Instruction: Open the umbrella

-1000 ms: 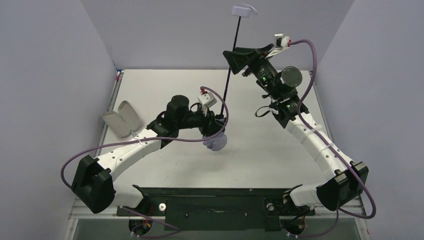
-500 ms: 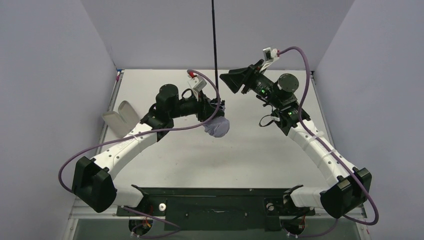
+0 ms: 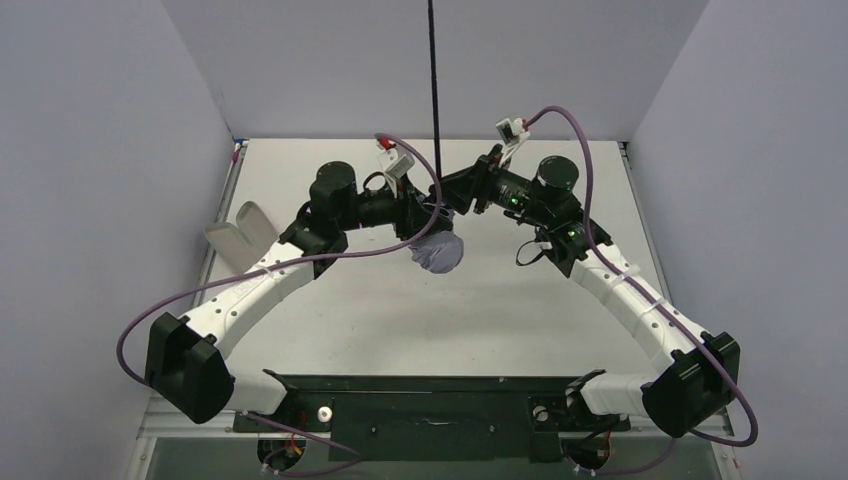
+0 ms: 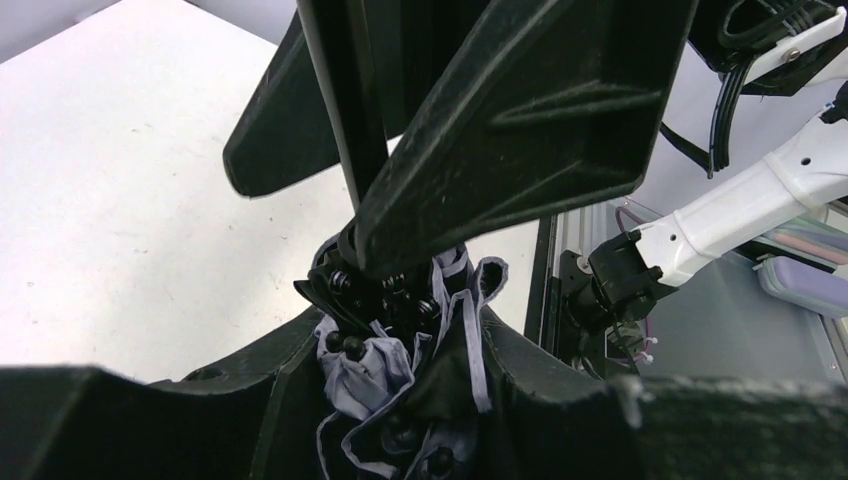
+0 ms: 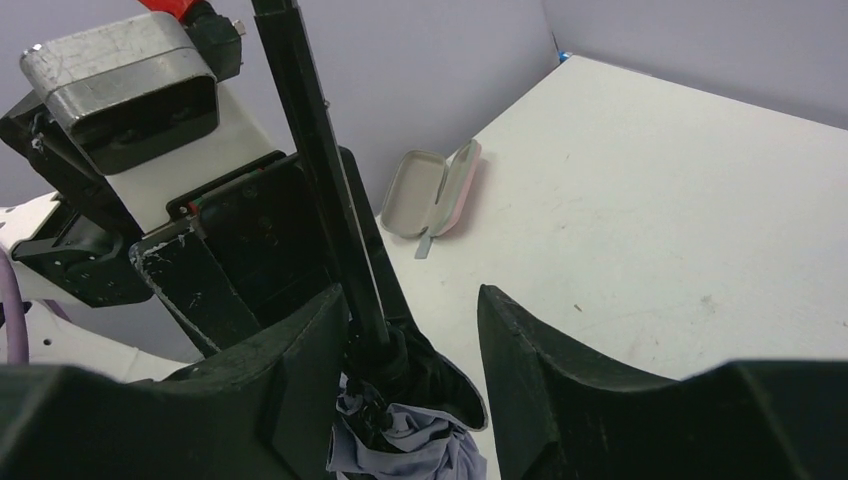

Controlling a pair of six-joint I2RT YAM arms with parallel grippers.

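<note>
The umbrella (image 3: 437, 252) is folded, a bundle of lilac fabric with black inner folds. Its thin black shaft (image 3: 434, 80) rises straight up and leaves the top view, so the handle is out of view. My left gripper (image 3: 425, 218) is shut on the folded canopy; the left wrist view shows the fabric (image 4: 365, 365) squeezed in my left gripper (image 4: 405, 345). My right gripper (image 3: 455, 192) is open around the shaft's base just above the canopy. In the right wrist view the shaft (image 5: 320, 170) lies against the left finger of the right gripper (image 5: 412, 300), with a gap to the other finger.
An open pale pink-beige capsule case (image 3: 243, 236) lies by the table's left edge, also seen as the case (image 5: 430, 190) in the right wrist view. Pale lavender-grey walls close in the white table (image 3: 520, 310) on three sides.
My right gripper has come down and to the left onto the shaft's base, its jaws narrowing. The shaft swung upright a second ago and the handle left the top view.
</note>
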